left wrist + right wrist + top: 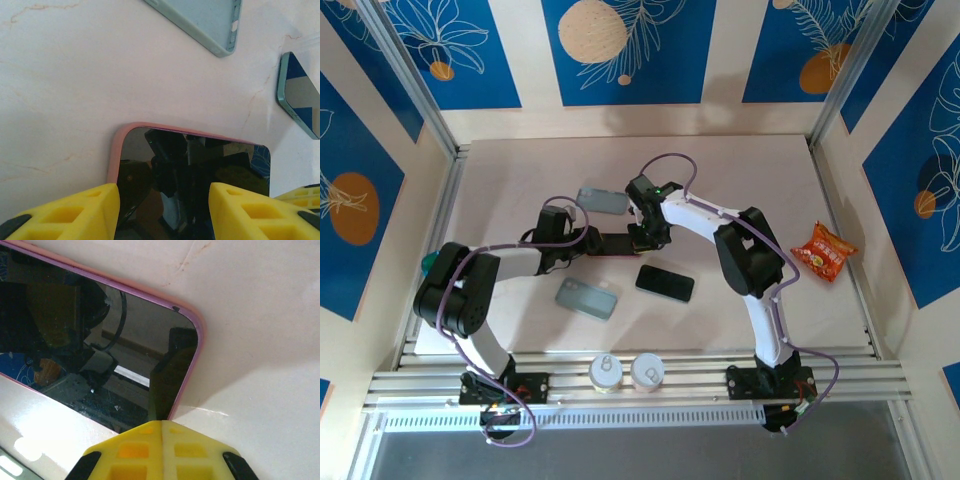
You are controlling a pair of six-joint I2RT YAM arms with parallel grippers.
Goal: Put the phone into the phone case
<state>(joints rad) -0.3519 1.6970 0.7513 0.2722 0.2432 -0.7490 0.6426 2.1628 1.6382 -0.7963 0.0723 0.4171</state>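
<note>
— Where is the phone lying?

— The phone [200,175] is lying screen-up on the table [60,90], and it is sitting inside the pink case [114,160]. The pink rim is showing along its edges and round its corners in both my wrist views.

— What is your left gripper doing?

— My left gripper [164,192] is hanging over the phone, short of one of its long sides, with its yellow fingers [70,212] spread apart. One finger is sitting at the pink rim on one short end. The other is sitting over the dark glass, inside the opposite edge. I am clamping nothing with it.

— And the right?

— My right gripper [162,427] is pressing its two fingers together, with no gap between them. The tips are meeting the phone's short edge just beside a rounded corner. Whether they are pinching the rim, I cannot tell.

— What else is lying around the phone?

— From above, a black phone [665,283] is lying near it, on the side toward my bases. A pale teal case [587,298] is lying on that same side. A grey-blue case [603,201] is lying just beyond the phone on the far side. An orange snack packet [823,250] is lying well apart from it, past my right arm. Two white-topped cans [626,371] are standing well apart from it at the table's near edge.
</note>
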